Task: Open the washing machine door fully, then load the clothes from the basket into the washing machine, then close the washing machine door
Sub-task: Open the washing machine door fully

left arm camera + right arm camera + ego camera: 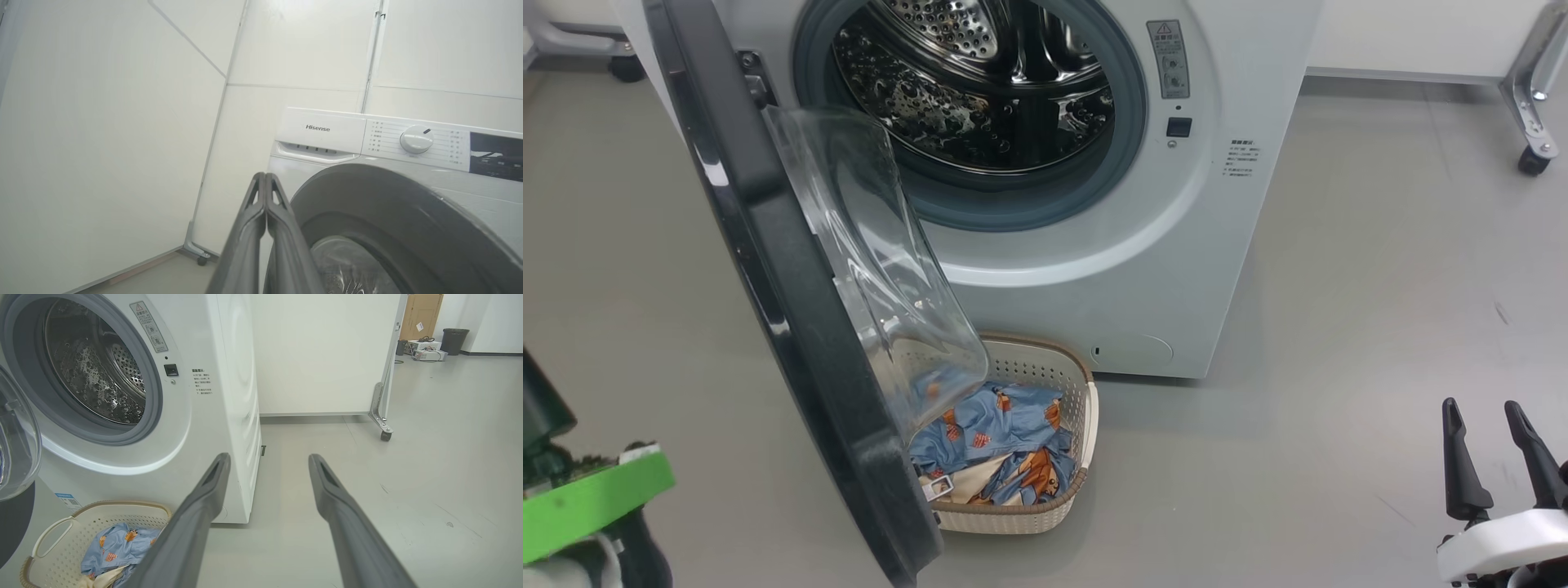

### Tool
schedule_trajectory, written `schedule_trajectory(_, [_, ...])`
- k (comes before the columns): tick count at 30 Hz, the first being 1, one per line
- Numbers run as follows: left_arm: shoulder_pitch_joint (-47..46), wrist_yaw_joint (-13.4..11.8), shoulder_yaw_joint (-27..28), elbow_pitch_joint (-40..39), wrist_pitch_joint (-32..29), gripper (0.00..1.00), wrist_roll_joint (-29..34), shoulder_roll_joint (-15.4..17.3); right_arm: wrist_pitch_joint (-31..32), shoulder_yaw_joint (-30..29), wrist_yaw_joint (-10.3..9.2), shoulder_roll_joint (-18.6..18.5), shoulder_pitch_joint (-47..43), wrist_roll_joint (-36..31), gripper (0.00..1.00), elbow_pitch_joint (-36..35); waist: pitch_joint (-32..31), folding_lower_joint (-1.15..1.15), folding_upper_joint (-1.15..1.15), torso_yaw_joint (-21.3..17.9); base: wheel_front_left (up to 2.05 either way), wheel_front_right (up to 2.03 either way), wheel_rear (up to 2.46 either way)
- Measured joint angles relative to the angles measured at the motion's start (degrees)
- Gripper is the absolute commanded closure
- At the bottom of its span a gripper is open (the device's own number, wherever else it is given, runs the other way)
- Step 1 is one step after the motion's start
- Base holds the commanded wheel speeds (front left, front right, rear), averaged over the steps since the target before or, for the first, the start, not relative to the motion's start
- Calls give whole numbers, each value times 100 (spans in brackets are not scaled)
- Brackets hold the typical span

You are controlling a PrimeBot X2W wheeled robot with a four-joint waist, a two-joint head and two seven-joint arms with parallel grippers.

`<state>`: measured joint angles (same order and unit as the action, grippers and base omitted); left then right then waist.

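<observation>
The white washing machine [1176, 269] stands ahead with its steel drum [980, 73] exposed. The washing machine door [768, 245] is swung out toward me on the left, its clear glass bowl [874, 261] hanging over the basket [1045, 367] on the floor. The blue printed clothes [996, 441] and a cream piece lie in the basket. My right gripper [1481, 406] is open and empty at the lower right, well clear of the basket [61, 531]. In the left wrist view, my left gripper [265, 175] is shut on nothing, just beside the door's outer face [388, 204].
White wheeled partition panels stand behind and right of the machine, with a caster [1531, 159] near the floor. A green part of my left arm [588, 498] is at the lower left. Open grey floor [1339, 327] lies right of the machine. A dark bin [453, 339] stands far off.
</observation>
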<state>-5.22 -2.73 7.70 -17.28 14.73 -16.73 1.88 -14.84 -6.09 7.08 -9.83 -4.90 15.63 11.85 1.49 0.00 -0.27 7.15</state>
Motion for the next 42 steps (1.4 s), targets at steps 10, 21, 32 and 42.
schedule_trajectory(10, [-214,223,-1184,-875,3,100,120,9,0,35,0,3,-82,0,0,3,-50,0,0,109,0,0,0])
schedule_trajectory(21, [207,519,-3099,-903,-148,100,-254,31,0,90,0,4,-100,7,0,35,-131,0,0,193,0,0,0])
schedule_trajectory(32, [725,498,-3810,-70,-699,100,-659,78,0,146,1,8,-101,9,0,38,-122,0,0,252,0,0,0])
schedule_trajectory(42, [785,365,-4064,172,-893,100,-700,80,0,154,0,2,-102,15,0,40,-92,0,0,257,0,0,0])
